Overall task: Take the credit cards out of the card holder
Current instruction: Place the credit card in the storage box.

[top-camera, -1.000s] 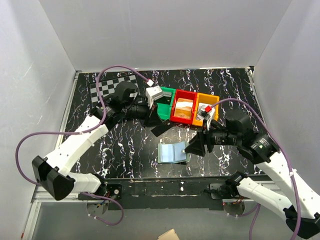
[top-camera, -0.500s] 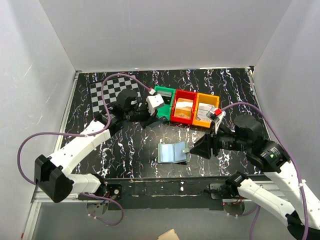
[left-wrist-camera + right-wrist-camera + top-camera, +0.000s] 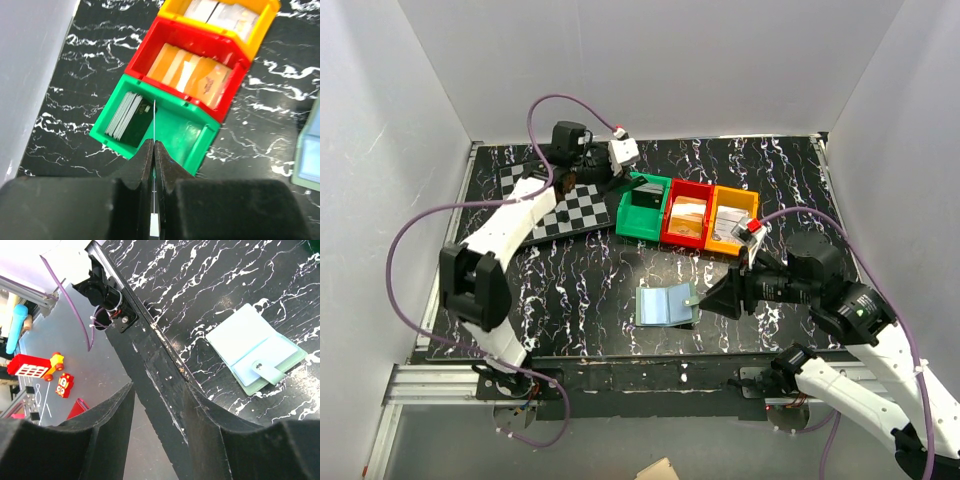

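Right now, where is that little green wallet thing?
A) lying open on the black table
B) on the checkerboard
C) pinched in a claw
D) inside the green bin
A: the card holder lies spread open, pale blue inside facing up, on the black marbled table, with nothing gripping it.

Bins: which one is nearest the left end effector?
The green bin, at the row's end, just ahead of the left end effector; the red bin and orange bin lie farther.
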`<state>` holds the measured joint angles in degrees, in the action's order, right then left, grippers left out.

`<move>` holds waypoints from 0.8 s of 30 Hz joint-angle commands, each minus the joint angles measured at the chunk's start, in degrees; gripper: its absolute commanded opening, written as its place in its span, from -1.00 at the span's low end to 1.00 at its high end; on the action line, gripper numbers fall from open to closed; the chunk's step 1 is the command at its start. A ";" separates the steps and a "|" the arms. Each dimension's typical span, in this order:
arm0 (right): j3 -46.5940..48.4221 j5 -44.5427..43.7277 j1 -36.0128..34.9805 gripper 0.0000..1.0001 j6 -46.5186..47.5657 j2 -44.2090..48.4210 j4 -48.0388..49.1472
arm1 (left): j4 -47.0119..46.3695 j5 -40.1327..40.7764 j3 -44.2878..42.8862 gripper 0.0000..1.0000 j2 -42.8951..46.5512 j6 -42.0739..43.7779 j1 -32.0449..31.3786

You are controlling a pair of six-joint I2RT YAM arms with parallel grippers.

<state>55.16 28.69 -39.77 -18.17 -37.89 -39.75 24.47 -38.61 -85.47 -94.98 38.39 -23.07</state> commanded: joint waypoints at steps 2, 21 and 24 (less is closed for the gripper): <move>-2.07 -0.73 0.22 0.01 -1.60 0.18 2.74 | 3.83 -9.19 -7.07 -1.00 -8.37 6.59 3.82; -8.75 0.32 0.22 -0.10 -7.58 -2.28 8.72 | 18.51 -8.24 -21.23 -1.00 -22.79 36.22 2.42; -8.66 -0.47 0.22 -0.11 -7.40 -2.01 9.42 | 18.60 -7.18 -21.40 -1.00 -23.58 37.45 1.72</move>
<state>45.95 28.56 -39.77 -24.97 -40.62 -34.20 40.25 -47.99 -105.10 -118.02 70.94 -20.16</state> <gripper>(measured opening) 0.449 0.014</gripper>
